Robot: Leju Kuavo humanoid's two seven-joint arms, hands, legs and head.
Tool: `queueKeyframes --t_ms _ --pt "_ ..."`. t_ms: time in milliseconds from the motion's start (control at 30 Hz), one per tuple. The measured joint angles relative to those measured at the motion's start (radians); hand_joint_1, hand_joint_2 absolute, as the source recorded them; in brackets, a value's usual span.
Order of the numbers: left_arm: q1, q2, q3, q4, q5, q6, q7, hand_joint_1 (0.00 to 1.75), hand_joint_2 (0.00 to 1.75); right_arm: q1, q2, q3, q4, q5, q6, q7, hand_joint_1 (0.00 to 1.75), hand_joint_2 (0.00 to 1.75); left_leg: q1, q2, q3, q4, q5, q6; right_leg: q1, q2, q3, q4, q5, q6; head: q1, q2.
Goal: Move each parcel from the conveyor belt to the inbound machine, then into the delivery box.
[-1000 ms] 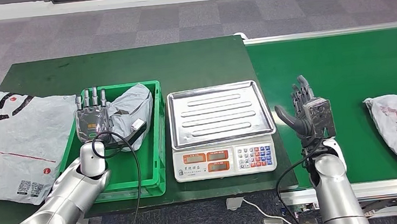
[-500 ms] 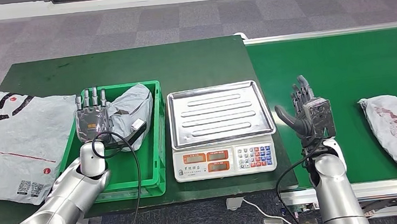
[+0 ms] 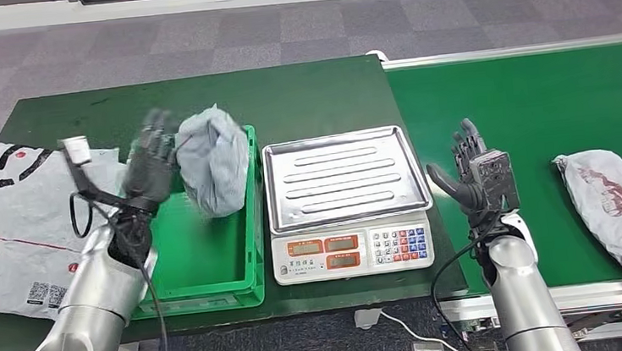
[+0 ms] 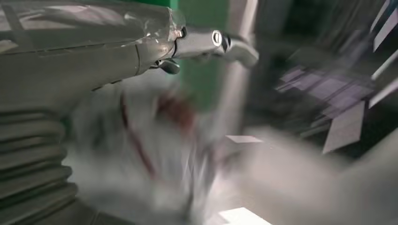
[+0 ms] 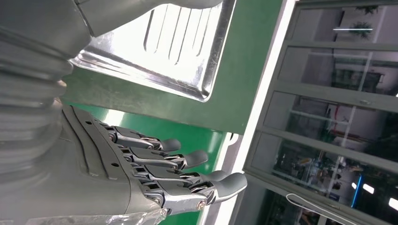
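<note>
A crumpled grey parcel [image 3: 213,159] is raised above the right side of the green delivery box [image 3: 205,265]. My left hand [image 3: 150,168] is turned on its side and is open at the parcel's left edge; both are motion-blurred. In the left wrist view the large white bag is a grey and red blur close to the hand. A second grey parcel [image 3: 620,208] with red print lies on the green conveyor belt [image 3: 539,104] at the far right. My right hand [image 3: 478,176] is held upright and open at the belt's near left corner, apart from that parcel; its fingers [image 5: 183,180] are spread.
The inbound machine, a scale with a steel tray [image 3: 342,177] [image 5: 155,51], stands between the box and the belt. A large flat white bag [image 3: 23,226] lies on the green table [image 3: 283,93] left of the box. A cable loops off my left wrist.
My left hand has swung up and turned over, lifting the parcel from the box's floor. The conveyor parcel has drifted left towards my right hand, which has barely moved.
</note>
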State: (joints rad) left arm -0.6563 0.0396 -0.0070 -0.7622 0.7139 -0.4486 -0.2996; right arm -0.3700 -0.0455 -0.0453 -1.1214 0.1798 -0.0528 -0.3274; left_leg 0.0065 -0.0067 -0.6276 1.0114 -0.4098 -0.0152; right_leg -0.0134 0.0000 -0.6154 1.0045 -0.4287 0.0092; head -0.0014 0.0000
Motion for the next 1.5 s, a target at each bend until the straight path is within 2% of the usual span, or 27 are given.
queueKeyframes --t_ms 67,133,300,367,433,600,1500 --pt "0.009 -0.006 0.021 -0.015 0.153 0.038 0.005 0.00 0.00 -0.001 -0.002 0.003 0.005 -0.001 -0.001 0.000 0.00 1.75 0.000 0.001 0.000 0.000 0.000 0.000 0.000 0.001 -0.001 0.000 0.000 0.000 0.000 0.000" --pt "0.015 -0.009 0.035 -0.027 0.086 0.044 0.006 0.00 0.00 -0.003 -0.004 0.005 0.009 -0.001 -0.001 0.000 0.00 1.75 0.000 0.000 -0.001 0.000 0.000 0.000 0.000 0.000 -0.001 0.000 0.000 0.000 0.000 0.000" --pt "0.019 -0.011 0.065 -0.046 -0.567 0.048 0.004 0.00 0.00 -0.009 -0.005 0.009 0.019 -0.001 -0.001 0.000 0.00 1.75 0.000 0.000 -0.001 0.000 0.000 0.000 0.000 -0.001 -0.001 0.000 0.000 0.000 0.000 0.000" --pt "0.021 -0.012 0.067 -0.051 -0.634 0.065 -0.005 0.00 0.87 -0.011 -0.005 0.010 0.021 -0.001 -0.001 0.000 0.00 1.75 0.000 0.000 -0.001 0.000 0.000 0.000 0.000 0.000 -0.001 0.000 0.001 0.000 0.000 0.000" --pt "0.024 -0.012 0.067 -0.056 -0.607 0.095 -0.019 0.00 1.75 -0.010 -0.005 0.010 0.021 -0.002 -0.003 0.002 0.00 1.75 0.000 0.000 -0.001 0.000 0.000 0.000 0.000 0.000 -0.001 0.000 0.001 0.000 0.000 0.000" --pt "0.033 -0.012 0.066 -0.071 -0.582 0.137 -0.035 0.00 1.75 -0.009 -0.005 0.011 0.021 -0.002 -0.006 0.004 0.00 1.75 0.000 0.000 -0.001 0.000 0.000 0.000 0.001 0.000 -0.001 0.000 0.001 0.000 0.000 0.000" --pt "0.043 -0.012 0.065 -0.083 -0.582 0.138 -0.035 0.00 1.75 -0.009 -0.005 0.012 0.021 -0.003 -0.006 0.004 0.00 1.75 0.000 0.000 -0.001 0.000 0.000 0.000 0.000 0.000 -0.001 0.000 0.001 0.000 0.000 0.000"
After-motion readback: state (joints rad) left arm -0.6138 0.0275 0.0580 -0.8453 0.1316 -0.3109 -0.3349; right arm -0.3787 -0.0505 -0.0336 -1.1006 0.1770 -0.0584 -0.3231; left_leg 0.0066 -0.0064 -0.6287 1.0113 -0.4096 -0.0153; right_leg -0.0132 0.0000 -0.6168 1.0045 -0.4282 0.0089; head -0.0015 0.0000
